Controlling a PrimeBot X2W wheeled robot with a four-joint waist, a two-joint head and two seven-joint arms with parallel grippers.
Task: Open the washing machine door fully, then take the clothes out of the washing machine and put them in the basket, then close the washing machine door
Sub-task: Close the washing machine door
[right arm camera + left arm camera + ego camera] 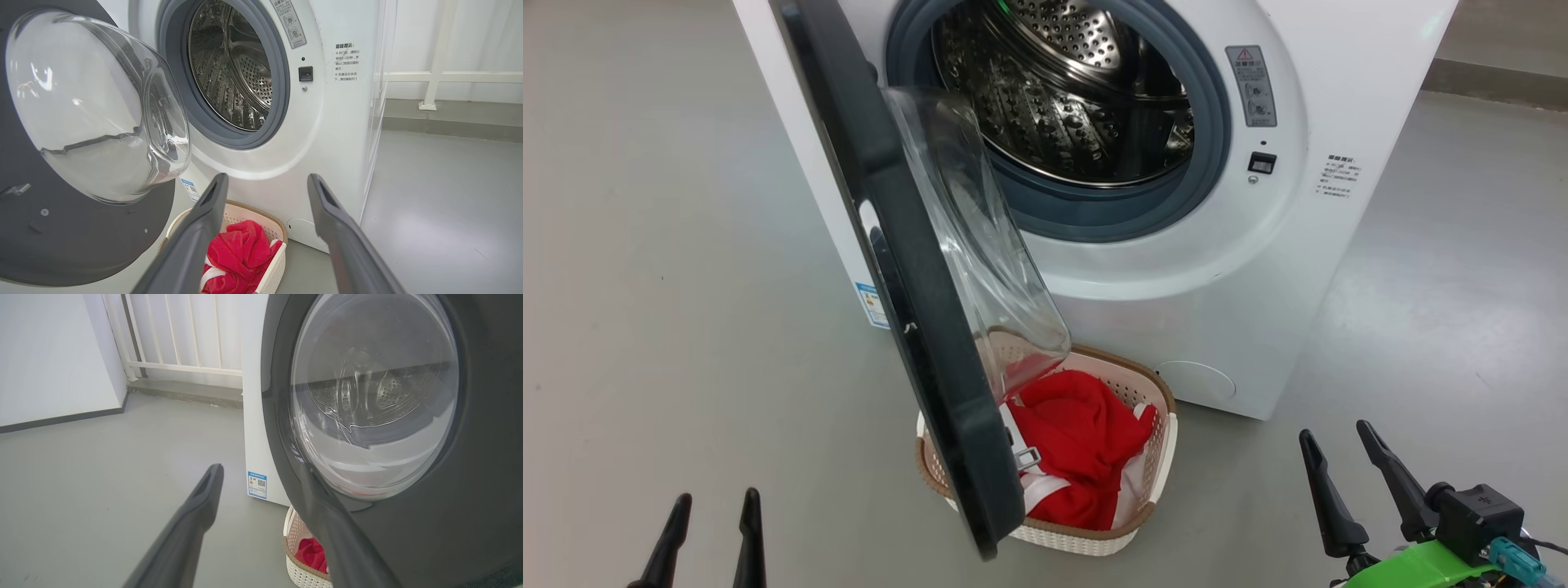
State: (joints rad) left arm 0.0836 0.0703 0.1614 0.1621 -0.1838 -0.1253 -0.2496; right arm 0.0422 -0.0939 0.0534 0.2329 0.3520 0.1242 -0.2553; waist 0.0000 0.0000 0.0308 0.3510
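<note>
The white washing machine stands ahead with its steel drum bare. Its black-rimmed door with the clear glass bowl hangs open toward me, over the cream basket. The red and white clothes lie in the basket. My left gripper is open low at the left, short of the door's outer face. My right gripper is open at the lower right, apart from the machine, and holds nothing. In the right wrist view its fingers frame the clothes.
Grey floor spreads to the left of the machine and at its right side. A white railing and a wall stand behind, with a raised step along the back.
</note>
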